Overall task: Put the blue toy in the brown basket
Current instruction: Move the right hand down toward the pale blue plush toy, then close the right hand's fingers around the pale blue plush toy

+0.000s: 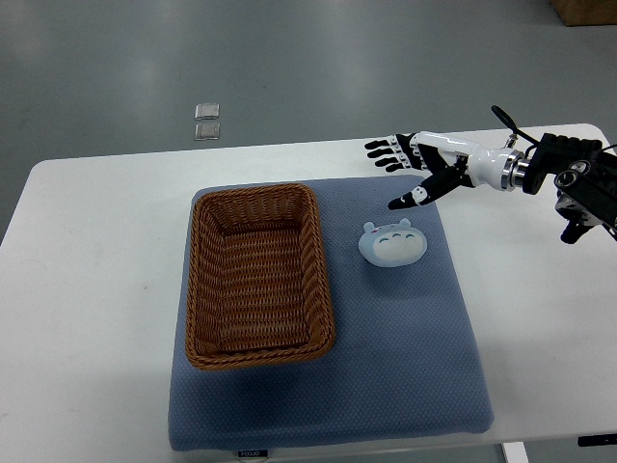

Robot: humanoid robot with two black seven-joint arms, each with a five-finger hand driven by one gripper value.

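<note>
Blue toy [392,243] beside brown basket [258,276], right robot hand [413,166] spread

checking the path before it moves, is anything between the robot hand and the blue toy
Nothing visible. The right robot hand is open above the blue toy, with only bare blue mat between them.

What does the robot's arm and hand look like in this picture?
Only the right arm shows. The right hand has a white shell with black fingers bearing small white marks. A silver ring joins it to a black forearm, with a thin black cable looping above the wrist.
</note>
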